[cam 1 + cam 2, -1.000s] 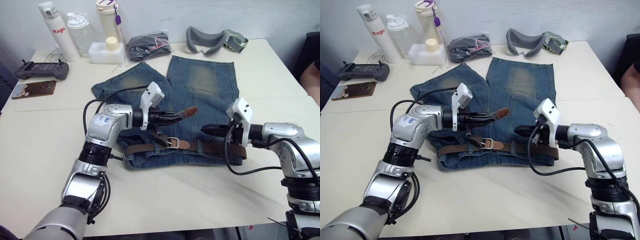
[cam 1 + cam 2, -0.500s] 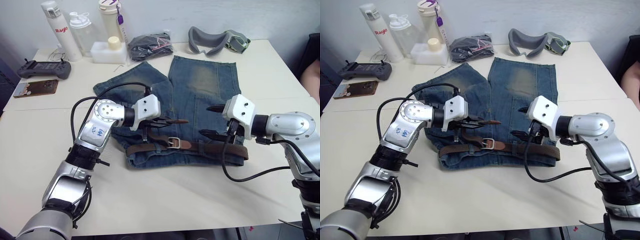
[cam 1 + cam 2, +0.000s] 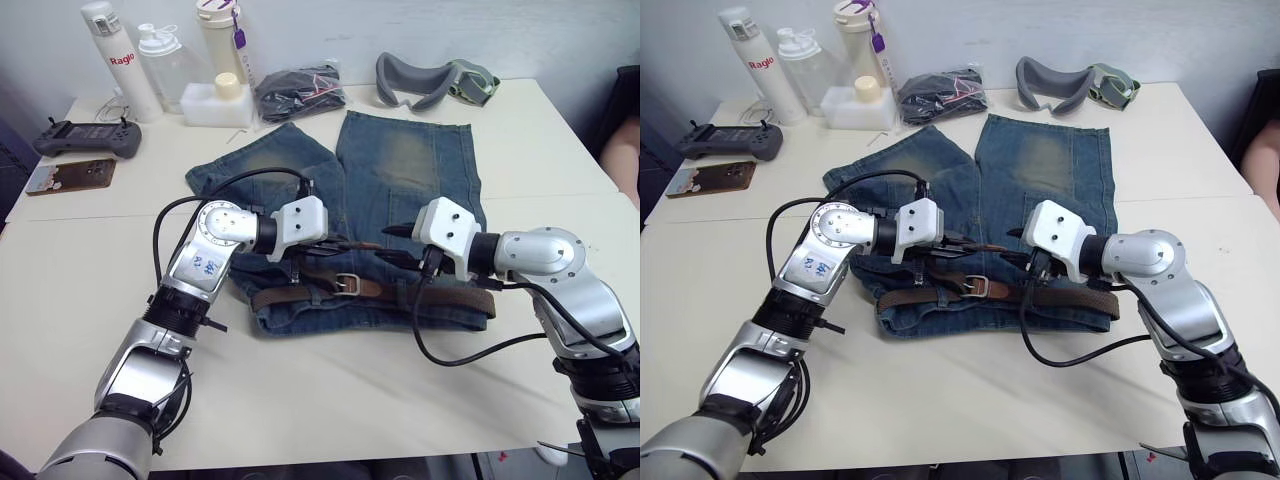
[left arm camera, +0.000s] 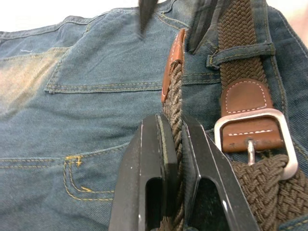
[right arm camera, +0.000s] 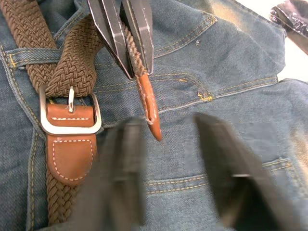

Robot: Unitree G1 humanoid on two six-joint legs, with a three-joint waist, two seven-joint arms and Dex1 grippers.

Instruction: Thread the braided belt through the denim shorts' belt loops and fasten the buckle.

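Note:
The denim shorts lie flat in the middle of the table, waistband toward me. The braided belt runs along the waistband under a belt loop. Its silver buckle lies on the waistband with braid passing through it. My left gripper is shut on the belt's free end just behind the tan tip, holding it above the denim. My right gripper is open. Its fingers stand either side of that tip, just short of it and not touching.
Bottles and a white box stand at the back left. A black fabric bundle and grey goggles lie behind the shorts. A controller and phone are at far left. A person's arm is at the right edge.
My right gripper has moved left, opened and come up to the belt tip. My left gripper has lowered the tip closer to the shorts, still shut on it.

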